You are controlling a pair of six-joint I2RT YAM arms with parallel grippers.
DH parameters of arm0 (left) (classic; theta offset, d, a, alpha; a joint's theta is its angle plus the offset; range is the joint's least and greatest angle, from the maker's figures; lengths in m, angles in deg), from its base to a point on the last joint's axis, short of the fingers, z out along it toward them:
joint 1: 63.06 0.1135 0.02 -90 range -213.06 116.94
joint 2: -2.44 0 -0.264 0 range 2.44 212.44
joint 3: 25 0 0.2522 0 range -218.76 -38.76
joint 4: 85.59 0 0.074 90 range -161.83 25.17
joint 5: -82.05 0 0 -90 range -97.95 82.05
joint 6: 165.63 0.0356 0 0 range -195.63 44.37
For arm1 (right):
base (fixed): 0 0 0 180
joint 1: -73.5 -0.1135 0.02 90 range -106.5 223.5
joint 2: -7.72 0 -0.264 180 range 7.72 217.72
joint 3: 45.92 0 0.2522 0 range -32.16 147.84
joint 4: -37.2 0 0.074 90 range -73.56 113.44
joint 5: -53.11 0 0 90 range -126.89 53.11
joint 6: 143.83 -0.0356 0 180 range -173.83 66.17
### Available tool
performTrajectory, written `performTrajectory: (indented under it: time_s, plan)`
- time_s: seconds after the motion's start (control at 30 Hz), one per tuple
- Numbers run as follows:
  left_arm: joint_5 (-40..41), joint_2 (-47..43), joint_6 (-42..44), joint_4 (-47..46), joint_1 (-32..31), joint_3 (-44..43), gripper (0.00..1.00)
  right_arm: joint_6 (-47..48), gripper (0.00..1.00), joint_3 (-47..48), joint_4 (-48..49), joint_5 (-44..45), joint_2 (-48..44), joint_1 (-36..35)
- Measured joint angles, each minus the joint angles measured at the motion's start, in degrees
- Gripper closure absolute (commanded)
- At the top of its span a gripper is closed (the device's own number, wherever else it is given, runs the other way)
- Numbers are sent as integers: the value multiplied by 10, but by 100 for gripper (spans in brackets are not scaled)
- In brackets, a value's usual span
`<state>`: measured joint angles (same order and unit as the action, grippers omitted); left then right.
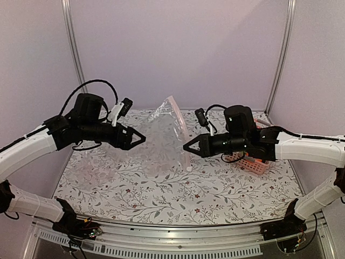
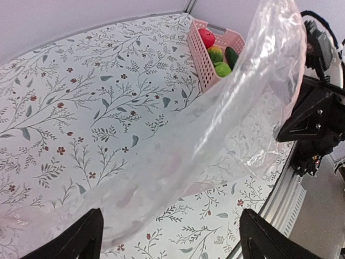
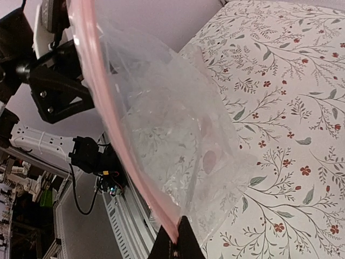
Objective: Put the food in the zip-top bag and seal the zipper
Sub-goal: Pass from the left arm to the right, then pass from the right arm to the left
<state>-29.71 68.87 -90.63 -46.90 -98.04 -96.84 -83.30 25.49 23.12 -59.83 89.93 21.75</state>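
The see-through zip-top bag (image 1: 164,135) is up in the air between my two grippers. It also shows in the left wrist view (image 2: 226,124) and the right wrist view (image 3: 172,129). Its zipper is a pinkish strip (image 3: 105,102) running up one edge. My right gripper (image 3: 178,240) is shut on the lower end of that strip and also shows in the top view (image 1: 186,147). My left gripper (image 2: 171,221) is open and holds nothing, its tips just left of the bag in the top view (image 1: 141,138). A red apple (image 2: 206,38), mango (image 2: 215,54), cucumber (image 2: 232,55) and green apple (image 2: 222,69) lie in the basket. The orange is hidden.
The pink slatted basket (image 2: 202,65) stands at the table's right, mostly behind my right arm in the top view (image 1: 253,164). A hazy whitish film (image 1: 89,164) lies on the flowered cloth at the left. Metal posts and pale walls close the back.
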Motion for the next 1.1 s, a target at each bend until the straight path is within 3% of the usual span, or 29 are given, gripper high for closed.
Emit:
performTrajectory:
  time_s: [0.23,0.33,0.53,0.73,1.1]
  plan:
    - [249,-9,22,18,-129,-21,8,-92,100,0,-27,152,-58,0]
    - [328,-26,24,-8,-176,-5,11,-127,100,2,-36,190,-61,0]
    - [369,-33,23,-58,-255,13,13,-195,100,19,-45,229,-60,0]
    - [402,10,17,-107,-346,18,21,-252,100,38,-20,236,-50,0]
    - [505,67,60,-194,-386,35,33,-324,100,58,-13,244,-30,0]
